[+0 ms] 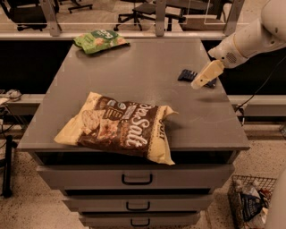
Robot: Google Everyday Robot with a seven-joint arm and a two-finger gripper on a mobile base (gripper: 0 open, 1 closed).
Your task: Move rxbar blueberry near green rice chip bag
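The rxbar blueberry (188, 75) is a small flat dark navy bar lying at the right side of the grey cabinet top (147, 76). My gripper (201, 79) comes in from the upper right on a white arm and hangs over the bar, covering its middle. The green rice chip bag (99, 40) lies at the far left corner of the top, well away from the bar and the gripper.
A large brown-and-cream "Sea Salt" chip bag (120, 127) lies at the front of the top, overhanging the front edge. Drawers (136, 179) are below. A wire basket (252, 203) stands on the floor at right. Office chairs (143, 11) stand behind.
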